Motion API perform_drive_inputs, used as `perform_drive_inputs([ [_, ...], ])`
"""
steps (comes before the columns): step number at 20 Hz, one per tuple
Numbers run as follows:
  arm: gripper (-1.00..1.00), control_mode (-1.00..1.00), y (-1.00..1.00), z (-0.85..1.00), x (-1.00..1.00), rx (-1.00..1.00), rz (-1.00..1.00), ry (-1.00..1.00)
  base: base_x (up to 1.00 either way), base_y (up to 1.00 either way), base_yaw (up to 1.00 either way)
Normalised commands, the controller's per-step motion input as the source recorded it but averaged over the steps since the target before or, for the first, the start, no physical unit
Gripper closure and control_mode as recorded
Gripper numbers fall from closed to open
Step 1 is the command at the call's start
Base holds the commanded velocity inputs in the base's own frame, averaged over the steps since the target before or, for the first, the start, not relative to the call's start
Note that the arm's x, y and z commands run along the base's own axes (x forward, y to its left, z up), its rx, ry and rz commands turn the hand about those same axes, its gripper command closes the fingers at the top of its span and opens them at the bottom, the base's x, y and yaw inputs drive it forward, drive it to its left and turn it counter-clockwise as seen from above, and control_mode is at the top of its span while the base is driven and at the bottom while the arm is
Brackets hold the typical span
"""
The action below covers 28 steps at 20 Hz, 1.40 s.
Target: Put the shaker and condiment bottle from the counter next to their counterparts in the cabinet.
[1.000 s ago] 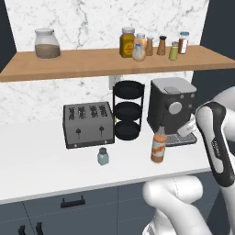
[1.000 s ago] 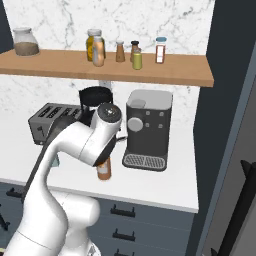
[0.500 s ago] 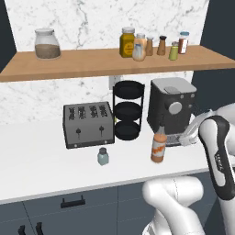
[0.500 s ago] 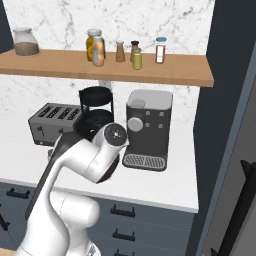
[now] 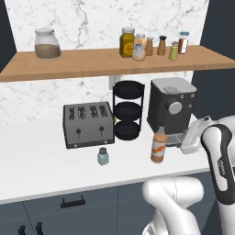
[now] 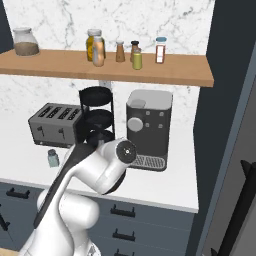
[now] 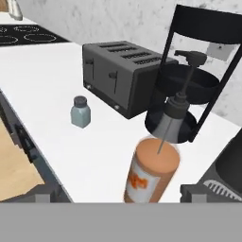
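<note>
Shaker (image 5: 103, 156), condiment bottle (image 5: 158, 146) upright on counter (image 5: 36, 158)

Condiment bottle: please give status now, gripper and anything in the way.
Gripper open, empty, close to condiment bottle. Bottle upright on counter, not gripped. Coffee machine close behind it. Shaker apart, near toaster.

Your condiment bottle (image 7: 153, 165) runs off the hand view's bottom, so its base and its footing on the surface (image 7: 56, 75) go unseen. In the right base view the arm's white elbow (image 6: 107, 167) covers the bottle entirely and hides the bottom of the lower tier of the black tiered rack (image 6: 97, 112). In the left base view the hand (image 5: 195, 135) is a pale block at the surface's right end; you cannot make out its fingers there. The coffee machine (image 7: 227, 165) is cut by the hand view's right edge. Labels on the shelf's spice containers (image 5: 153, 43) are too small to read.
</note>
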Motion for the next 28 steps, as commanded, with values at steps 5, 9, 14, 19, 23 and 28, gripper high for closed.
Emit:
perform_drive_inputs([
  [5,-1.00,-1.00,-0.04,0.00,0.10,0.01,0.00,-0.10,0.00,0.00,0.00],
  [9,-1.00,-1.00,0.00,0.00,0.28,0.02,0.01,-0.01,0.00,0.00,0.00],
  [14,-1.00,-1.00,-0.01,-0.01,0.43,0.12,0.01,0.01,0.00,0.00,0.00],
  [19,-1.00,-1.00,-0.03,-0.03,0.19,0.12,0.00,0.00,0.00,0.00,0.00],
  [23,-1.00,-1.00,0.00,-0.04,0.08,0.07,0.00,0.00,0.00,0.00,0.00],
  [28,-1.00,-1.00,0.00,-0.16,0.16,0.04,0.00,0.01,0.00,0.00,0.00],
])
